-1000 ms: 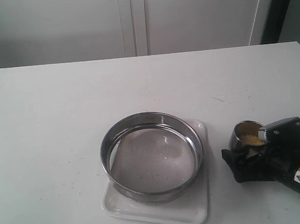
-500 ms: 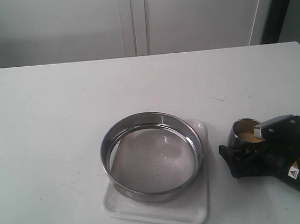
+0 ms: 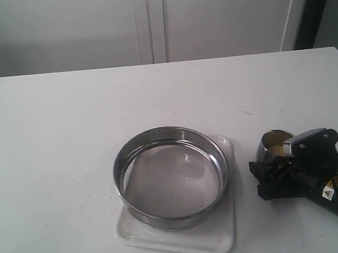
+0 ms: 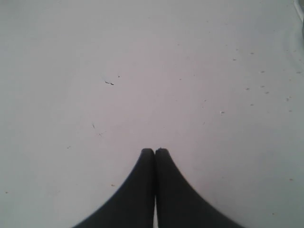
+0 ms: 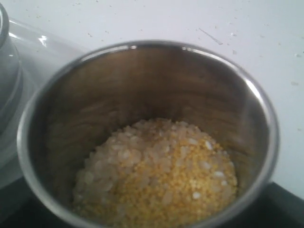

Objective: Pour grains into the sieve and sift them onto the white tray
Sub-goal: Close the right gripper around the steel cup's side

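The sieve (image 3: 172, 176), a wide steel ring with grey mesh, rests on the white tray (image 3: 219, 240) at the table's front middle; no grains show on its mesh. Just to its right, my right gripper (image 3: 275, 160) is closing on a small rounded steel cup (image 3: 268, 154), one finger on each side of it. The cup (image 5: 156, 80) fills the right wrist view and is about a third full of grains (image 5: 161, 175), golden granules mixed with pale rice. The sieve's rim (image 5: 7, 85) and the tray's rim (image 5: 42, 52) show beside the cup. My left gripper (image 4: 155, 151) is shut over bare table.
The white table (image 3: 69, 128) carries small specks and scratches (image 4: 109, 82). Pale cabinet doors (image 3: 149, 22) stand behind the far edge. The left arm is out of the exterior view.
My right gripper and the cup have shifted a little toward the sieve, and the cup sits slightly higher in the exterior view. The sieve and tray have not moved.
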Available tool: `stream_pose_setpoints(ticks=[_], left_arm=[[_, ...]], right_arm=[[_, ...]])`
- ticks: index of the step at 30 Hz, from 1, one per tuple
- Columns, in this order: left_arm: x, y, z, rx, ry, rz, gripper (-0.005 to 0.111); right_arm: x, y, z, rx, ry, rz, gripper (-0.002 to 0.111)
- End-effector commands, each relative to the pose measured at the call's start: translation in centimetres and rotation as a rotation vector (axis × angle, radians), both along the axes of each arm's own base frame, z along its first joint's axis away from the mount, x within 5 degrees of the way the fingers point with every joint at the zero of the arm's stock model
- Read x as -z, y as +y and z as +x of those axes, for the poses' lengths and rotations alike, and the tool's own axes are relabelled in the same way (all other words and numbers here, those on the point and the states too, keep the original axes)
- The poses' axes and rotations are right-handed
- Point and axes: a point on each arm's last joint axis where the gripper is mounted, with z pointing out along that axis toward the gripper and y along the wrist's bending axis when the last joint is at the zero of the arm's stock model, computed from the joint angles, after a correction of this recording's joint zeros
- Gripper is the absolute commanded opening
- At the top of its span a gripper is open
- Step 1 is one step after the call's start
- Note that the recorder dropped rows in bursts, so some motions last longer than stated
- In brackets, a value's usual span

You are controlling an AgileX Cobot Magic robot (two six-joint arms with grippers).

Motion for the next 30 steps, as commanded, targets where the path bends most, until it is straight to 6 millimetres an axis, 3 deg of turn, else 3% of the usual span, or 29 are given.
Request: stream_pose_setpoints(ticks=[1,6,20,30], left_arm=[[0.1,-0.1,0.0,0.000,-0.003,-0.014,0.000],[0.1,-0.1,0.0,0.000,-0.003,-0.014,0.000],[0.1,-0.1,0.0,0.000,-0.003,-0.014,0.000],[0.1,-0.1,0.0,0.000,-0.003,-0.014,0.000]], right_arm=[[0.1,0.0,0.1,-0.015,-0.002,-0.009,0.046],[0.1,0.5,-0.2,-0.081,-0.003,-0.006,0.000],[-0.3,0.5,-0.2,-0.084,-0.012,-0.001,0.000],[-3.7,0.6,0.3,-0.066,-0.119,0.053,0.000]])
